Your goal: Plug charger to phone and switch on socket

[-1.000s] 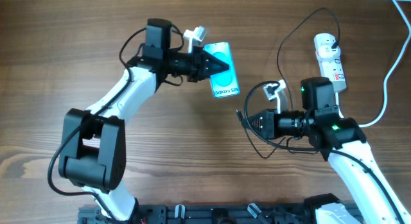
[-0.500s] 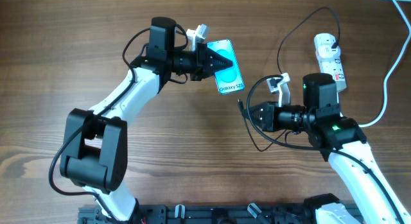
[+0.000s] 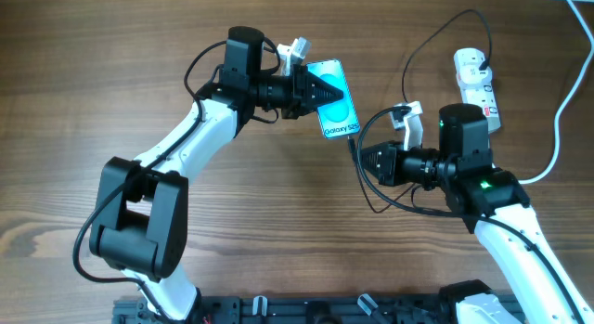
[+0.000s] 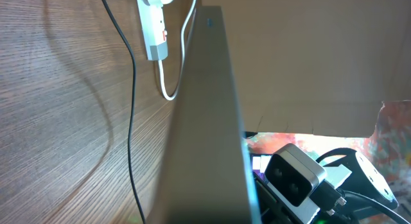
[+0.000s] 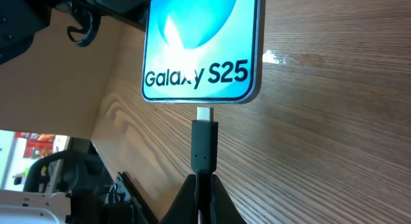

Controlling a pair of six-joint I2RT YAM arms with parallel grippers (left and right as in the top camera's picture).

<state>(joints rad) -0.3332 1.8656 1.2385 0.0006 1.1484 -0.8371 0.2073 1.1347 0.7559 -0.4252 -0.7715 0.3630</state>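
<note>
My left gripper (image 3: 314, 92) is shut on the phone (image 3: 334, 99), held tilted above the table; its teal screen and white "Galaxy S25" band show in the right wrist view (image 5: 201, 44), its grey edge fills the left wrist view (image 4: 205, 128). My right gripper (image 3: 364, 161) is shut on the charger (image 3: 351, 146). The black connector (image 5: 205, 144) points at the phone's bottom edge, its metal tip just below it. The cable (image 3: 413, 55) runs up to the socket (image 3: 478, 87) at the upper right, also in the left wrist view (image 4: 154, 25).
The socket's thick white cord (image 3: 566, 101) loops along the right edge of the table. A loose loop of black cable (image 3: 390, 208) hangs below the right gripper. The wood table (image 3: 278, 231) lies under both arms.
The left gripper has carried the phone slightly right. The right gripper has brought the connector forward, closing the gap to the phone's bottom edge.
</note>
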